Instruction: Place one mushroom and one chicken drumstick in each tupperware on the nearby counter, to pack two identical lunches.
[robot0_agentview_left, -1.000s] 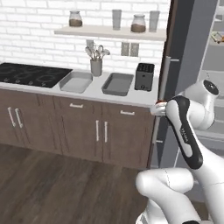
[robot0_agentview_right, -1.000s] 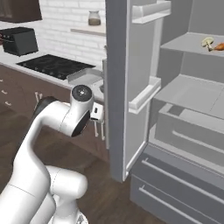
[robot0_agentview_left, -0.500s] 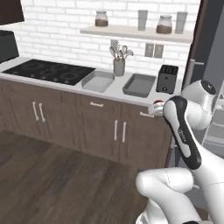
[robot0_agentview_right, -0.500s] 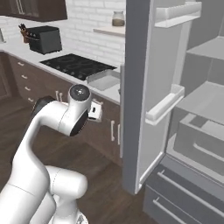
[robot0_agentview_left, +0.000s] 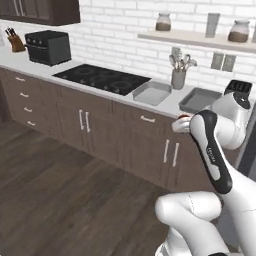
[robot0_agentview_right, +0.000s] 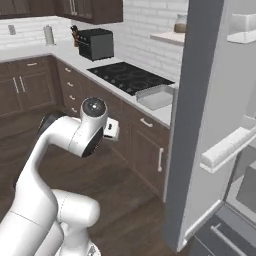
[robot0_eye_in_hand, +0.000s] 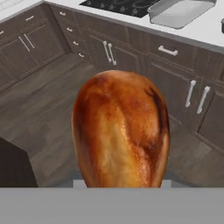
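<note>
An orange-brown chicken drumstick (robot0_eye_in_hand: 120, 131) stands close before the hand camera, bulbous end up, with my gripper (robot0_agentview_left: 181, 123) shut on it. In the left base view the gripper hangs in front of the cabinets, just below the counter (robot0_agentview_left: 131, 96) edge and short of the tubs. The light grey tupperware (robot0_agentview_left: 151, 92) and the darker grey tupperware (robot0_agentview_left: 200, 100) sit side by side on the counter, right of the cooktop. The light tub (robot0_agentview_right: 156, 96) also appears in the right base view, and as a tub (robot0_eye_in_hand: 181, 11) at the top of the hand view. The mushroom is out of view.
A black cooktop (robot0_agentview_left: 102, 78) lies left of the tubs, with a black toaster oven (robot0_agentview_left: 48, 47) further left. A utensil pot (robot0_agentview_left: 178, 77) and a black toaster (robot0_agentview_left: 239, 87) stand behind the tubs. The open fridge door (robot0_agentview_right: 210, 115) rises at my right. Wood floor lies below.
The base has turned and both views swung with it: the counter now runs further right in the picture and the fridge shelves have left view. The drumstick stays in the gripper.
</note>
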